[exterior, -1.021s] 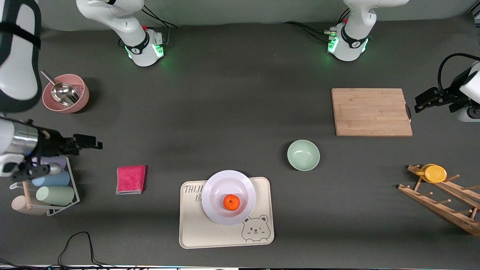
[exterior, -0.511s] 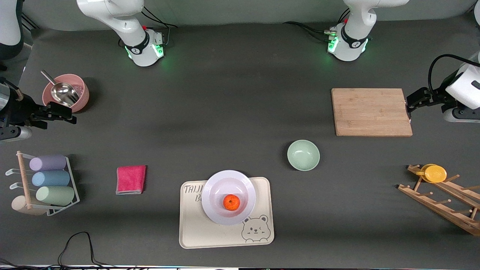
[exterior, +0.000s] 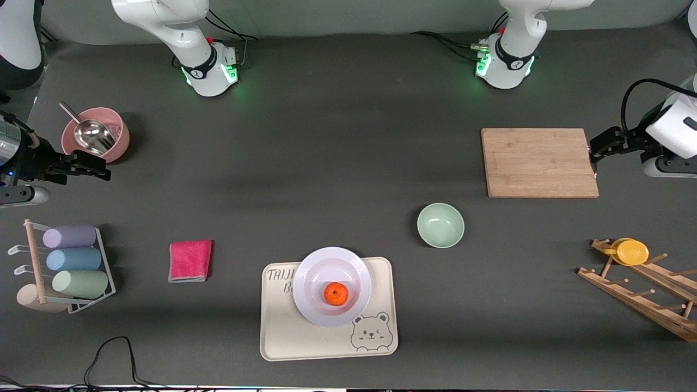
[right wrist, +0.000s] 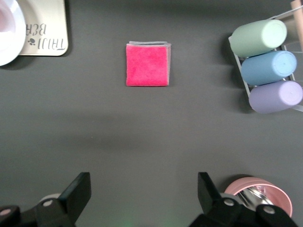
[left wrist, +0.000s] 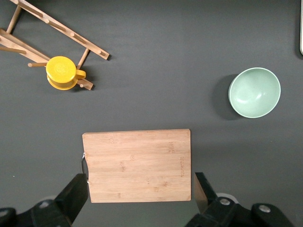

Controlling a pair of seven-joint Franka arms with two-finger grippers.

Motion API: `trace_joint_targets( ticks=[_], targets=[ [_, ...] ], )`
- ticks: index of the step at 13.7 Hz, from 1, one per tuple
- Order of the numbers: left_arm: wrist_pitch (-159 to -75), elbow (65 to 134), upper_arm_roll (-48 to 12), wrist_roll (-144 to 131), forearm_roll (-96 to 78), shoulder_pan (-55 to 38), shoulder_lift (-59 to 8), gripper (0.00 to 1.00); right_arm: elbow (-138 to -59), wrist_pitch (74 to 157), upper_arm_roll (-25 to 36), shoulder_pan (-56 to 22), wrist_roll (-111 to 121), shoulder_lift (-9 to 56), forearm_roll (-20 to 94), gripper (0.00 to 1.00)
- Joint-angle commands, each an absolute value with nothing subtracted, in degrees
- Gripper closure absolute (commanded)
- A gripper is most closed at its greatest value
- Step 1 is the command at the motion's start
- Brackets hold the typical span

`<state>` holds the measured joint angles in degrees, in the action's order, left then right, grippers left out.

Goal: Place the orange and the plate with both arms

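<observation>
Two sets of jaws stand wide apart, holding nothing. The left gripper (left wrist: 140,198) hangs over the edge of the wooden cutting board (exterior: 539,162) at the left arm's end of the desk (exterior: 326,152); the right gripper (right wrist: 143,198) hangs over bare desk beside the pink bowl (exterior: 96,135) with its metal scoop (exterior: 90,132). Well apart from both, nearer the front camera, the orange (exterior: 336,294) sits in the plate (exterior: 331,286) — and the plate rests on the cream bear tray (exterior: 329,309). A mint-green bowl (exterior: 440,225) stands between tray and board — a pink cloth (exterior: 190,260) lies toward the right arm's end.
</observation>
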<state>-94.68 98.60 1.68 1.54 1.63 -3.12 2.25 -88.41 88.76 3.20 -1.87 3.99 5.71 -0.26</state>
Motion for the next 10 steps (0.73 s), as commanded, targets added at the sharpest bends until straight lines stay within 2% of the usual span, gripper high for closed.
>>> trace_joint_targets(
  ticks=[1, 10],
  targets=[
    [-93.69, 98.88, 1.76, 2.29, 2.55, -3.60, 2.55, 0.00, -88.95, 88.51, 2.99, -2.29, 1.67, 4.39, -2.11, 0.00],
    [-93.08, 98.09, 2.11, 3.24, 2.37, -2.72, 2.55, 0.00, -89.12, 88.51, 3.25, -2.20, 1.67, 4.48, -1.76, 0.00]
  ],
)
